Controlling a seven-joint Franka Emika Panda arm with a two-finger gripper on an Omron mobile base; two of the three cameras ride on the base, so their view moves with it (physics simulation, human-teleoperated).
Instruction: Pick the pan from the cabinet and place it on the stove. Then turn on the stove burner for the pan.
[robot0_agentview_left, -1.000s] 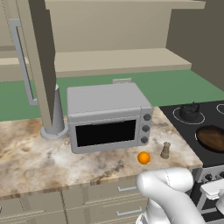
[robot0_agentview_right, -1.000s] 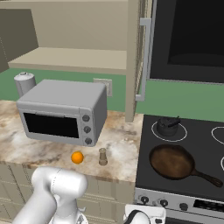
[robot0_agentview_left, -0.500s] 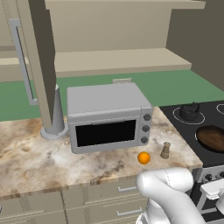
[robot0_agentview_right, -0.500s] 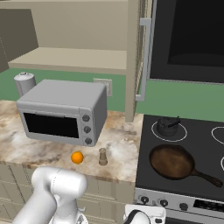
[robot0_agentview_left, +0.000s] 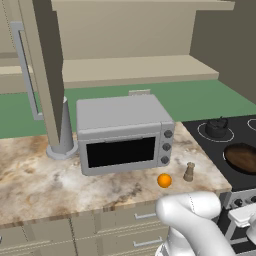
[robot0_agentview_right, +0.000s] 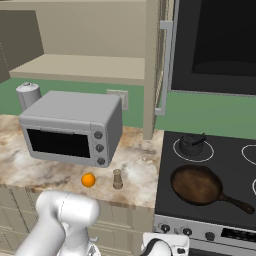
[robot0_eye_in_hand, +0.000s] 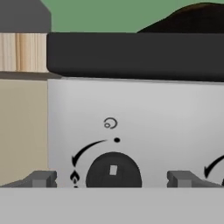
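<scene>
The pan (robot0_agentview_right: 197, 185) already sits on the stove (robot0_agentview_right: 165, 200), on the near left ring, its long handle running out to the right and toward the front edge, just in front of the small pot (robot0_agentview_right: 190, 144). So what's left, I'd say, is the burner knob (robot0_eye_in_hand: 113, 170). The gripper (robot0_eye_in_hand: 113, 179) is down at the stove's silver front panel (robot0_eye_in_hand: 166, 122), facing it squarely, and the knob lies dead ahead, centred in the gap between the two fingertips (robot0_eye_in_hand: 41, 178). The jaws stand wide open, one tip well off each side of the knob, holding nothing. The knob is round, so its axis points straight back at the hand; to my eye, going straight in and closing should catch it.
</scene>
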